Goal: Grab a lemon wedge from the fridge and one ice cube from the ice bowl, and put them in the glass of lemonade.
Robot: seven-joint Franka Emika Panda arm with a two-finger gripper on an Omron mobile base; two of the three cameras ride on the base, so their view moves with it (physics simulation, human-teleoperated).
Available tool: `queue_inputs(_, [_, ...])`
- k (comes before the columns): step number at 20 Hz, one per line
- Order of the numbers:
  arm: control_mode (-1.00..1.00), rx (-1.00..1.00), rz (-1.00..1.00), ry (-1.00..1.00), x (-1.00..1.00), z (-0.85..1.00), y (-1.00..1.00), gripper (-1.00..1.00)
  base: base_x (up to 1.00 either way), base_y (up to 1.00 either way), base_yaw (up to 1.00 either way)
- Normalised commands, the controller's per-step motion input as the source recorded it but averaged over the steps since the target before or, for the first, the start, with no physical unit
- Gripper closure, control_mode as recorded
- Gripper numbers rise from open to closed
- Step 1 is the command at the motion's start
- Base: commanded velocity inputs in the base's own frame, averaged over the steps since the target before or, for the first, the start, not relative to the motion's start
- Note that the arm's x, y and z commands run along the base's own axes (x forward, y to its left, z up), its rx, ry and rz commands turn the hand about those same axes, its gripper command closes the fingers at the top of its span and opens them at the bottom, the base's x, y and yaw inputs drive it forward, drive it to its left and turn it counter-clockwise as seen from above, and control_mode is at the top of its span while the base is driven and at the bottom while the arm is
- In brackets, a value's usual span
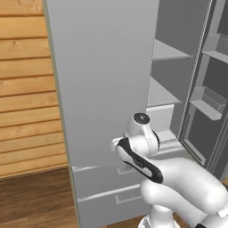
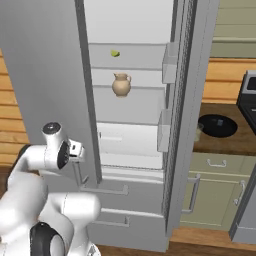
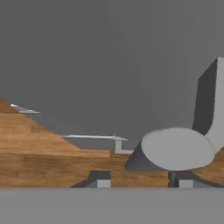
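**Fridge open, wedge on upper shelf**

Standing open on the right side only, the tall grey French-door fridge (image 2: pixel 130 125) shows its shelves. Tiny yellow-green lemon wedge (image 2: pixel 115 53) lies on the upper shelf, at 12 o'clock of the tan round jug (image 2: pixel 121 84) one shelf below; too small to tell its long axis or pointing.

Wide shallow black ice bowl (image 2: pixel 218 125) sits on the brown counter (image 2: pixel 220 142) at 3 o'clock of the fridge.

Gripper (image 3: pixel 142 181) close by the left door's handle (image 3: pixel 177 148); fingertips (image 3: pixel 99 180) apart, nothing between them.
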Motion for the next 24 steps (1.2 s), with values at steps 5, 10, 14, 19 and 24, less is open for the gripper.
queue_inputs(5, [-1.0,-0.01,0.26,0.0,-1.0,0.82,0.83,1.0,0.0,0.0,0.0])
queue_inputs(10, [-1.0,0.0,0.28,-0.02,-1.0,0.91,0.5,1.0,0.0,0.0,0.0])
queue_inputs(14, [-1.0,0.0,0.18,-0.06,-0.96,0.99,-0.05,1.0,0.0,0.0,0.0])
queue_inputs(19, [-1.0,0.01,0.0,0.0,-0.57,1.0,-0.29,1.0,0.0,0.0,0.0])
queue_inputs(24, [-1.0,0.0,-0.12,0.0,-0.14,1.0,-0.65,1.0,0.0,0.0,0.0])
